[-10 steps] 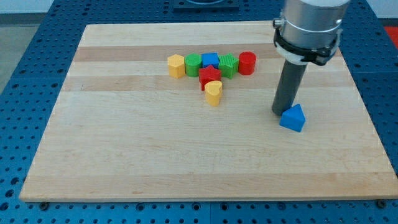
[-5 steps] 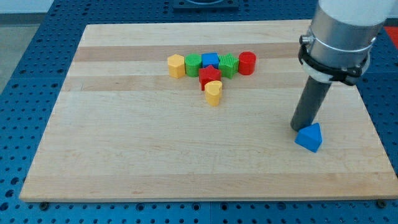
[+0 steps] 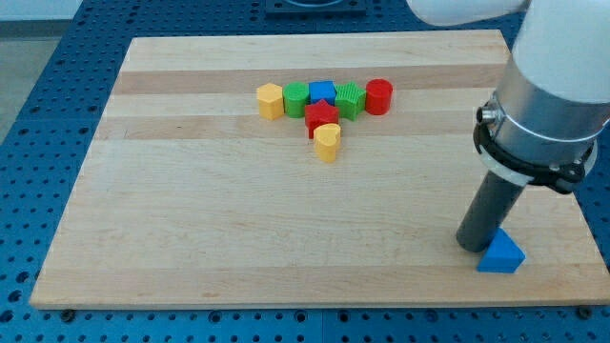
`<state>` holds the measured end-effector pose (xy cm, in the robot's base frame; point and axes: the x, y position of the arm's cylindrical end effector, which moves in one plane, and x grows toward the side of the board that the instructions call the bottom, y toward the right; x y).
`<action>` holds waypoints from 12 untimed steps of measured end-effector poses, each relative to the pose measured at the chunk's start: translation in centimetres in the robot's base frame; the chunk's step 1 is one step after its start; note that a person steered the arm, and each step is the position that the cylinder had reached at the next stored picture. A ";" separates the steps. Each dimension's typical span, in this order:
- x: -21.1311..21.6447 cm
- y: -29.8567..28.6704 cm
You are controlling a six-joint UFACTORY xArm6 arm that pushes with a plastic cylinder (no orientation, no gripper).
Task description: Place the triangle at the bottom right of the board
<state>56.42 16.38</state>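
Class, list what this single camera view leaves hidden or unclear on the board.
1. Part of the blue triangle: my tip stands at its upper-left edge and covers it there.
2. The arm above the rod: cut off by the view's top and right edges.
3. The blue block in the cluster: the red block partly hides it, and its shape is unclear.

Light: bright, even, from overhead | Shadows: soft, short, hugging the blocks and rod | Glare: faint sheen on the wooden board (image 3: 238, 219) | Focus: sharp throughout, no blur
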 end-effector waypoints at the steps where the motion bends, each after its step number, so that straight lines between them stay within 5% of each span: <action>1: 0.2 -0.5; 9: 3.0 3.6; 12: -1.8 -5.3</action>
<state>54.62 11.09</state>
